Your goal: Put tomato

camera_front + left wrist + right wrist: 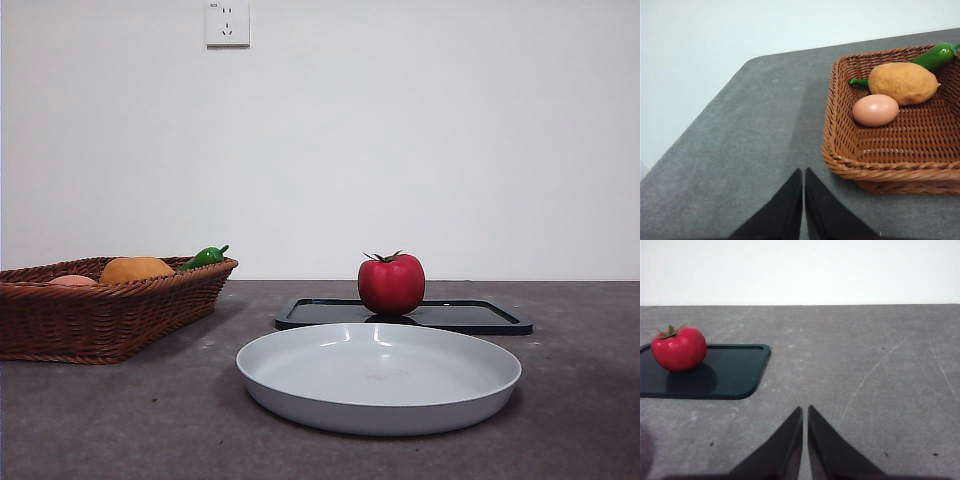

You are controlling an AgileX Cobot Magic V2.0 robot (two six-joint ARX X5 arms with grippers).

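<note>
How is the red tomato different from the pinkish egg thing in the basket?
The tomato is deep red and glossy; the egg-shaped thing is pale pink and matte. The tomato has a spiky green top; the egg-shaped thing has none. The tomato sits on a flat dark tray; the egg-shaped thing lies in the woven basket. Both are smooth and rounded, and no gripper touches either.

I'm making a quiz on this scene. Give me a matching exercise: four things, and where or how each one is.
Things:
1. tomato
2. egg
3. grey plate
4. right hand

Places or states:
A. in the wicker basket
B. empty, in front of the tray
C. on the black tray
D. shut, above bare table

Pairs: 1-C, 2-A, 3-B, 4-D
</note>
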